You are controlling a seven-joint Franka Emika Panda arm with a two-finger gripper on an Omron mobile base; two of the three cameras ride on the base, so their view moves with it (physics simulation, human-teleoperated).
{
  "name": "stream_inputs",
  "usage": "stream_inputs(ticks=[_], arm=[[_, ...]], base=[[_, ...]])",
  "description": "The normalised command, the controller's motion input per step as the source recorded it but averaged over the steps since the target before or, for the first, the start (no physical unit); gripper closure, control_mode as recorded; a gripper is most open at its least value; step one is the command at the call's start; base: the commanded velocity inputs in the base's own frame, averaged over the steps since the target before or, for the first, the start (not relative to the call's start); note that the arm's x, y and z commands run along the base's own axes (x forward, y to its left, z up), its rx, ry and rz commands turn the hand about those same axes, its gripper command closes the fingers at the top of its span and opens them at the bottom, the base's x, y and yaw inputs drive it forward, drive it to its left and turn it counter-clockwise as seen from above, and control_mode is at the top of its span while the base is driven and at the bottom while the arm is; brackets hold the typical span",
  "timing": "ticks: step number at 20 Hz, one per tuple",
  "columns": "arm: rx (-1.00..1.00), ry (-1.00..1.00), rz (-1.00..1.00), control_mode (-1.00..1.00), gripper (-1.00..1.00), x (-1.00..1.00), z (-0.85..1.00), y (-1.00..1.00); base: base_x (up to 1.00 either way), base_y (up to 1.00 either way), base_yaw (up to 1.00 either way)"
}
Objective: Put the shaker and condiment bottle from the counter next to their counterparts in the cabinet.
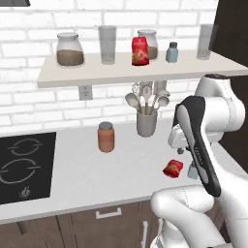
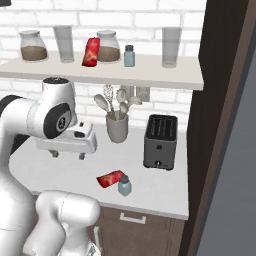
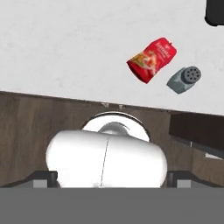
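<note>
Two task items, shaker [image 2: 124,186] and condiment bottle [image 2: 110,179], lie below spread pincer [image 2: 68,154].

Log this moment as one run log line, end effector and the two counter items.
end effector: open, empty, above counter | condiment bottle: lying on counter | shaker: upright beside it | phase: nothing grasped yet

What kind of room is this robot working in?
A kitchen, by the look of it: a cooktop is set into the counter, a toaster stands by a crock of utensils, and a shelf holds jars and glasses.
</note>
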Motion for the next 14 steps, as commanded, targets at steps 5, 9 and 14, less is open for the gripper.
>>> stream_inputs(ticks=[5, 9, 14], arm=[[0.00, -0.04, -0.01, -1.00, -1.00, -1.00, -0.02, -0.25], [0.01, -0.01, -0.24, -1.00, -1.00, -0.93, -0.10, -0.38], [-0.04, -0.03, -0.27, -1.00, -1.00, 0.05, -0.41, 0.00]], base=[[0.00, 0.00, 0.00], [0.00, 0.00, 0.00], [0.00, 0.00, 0.00]])
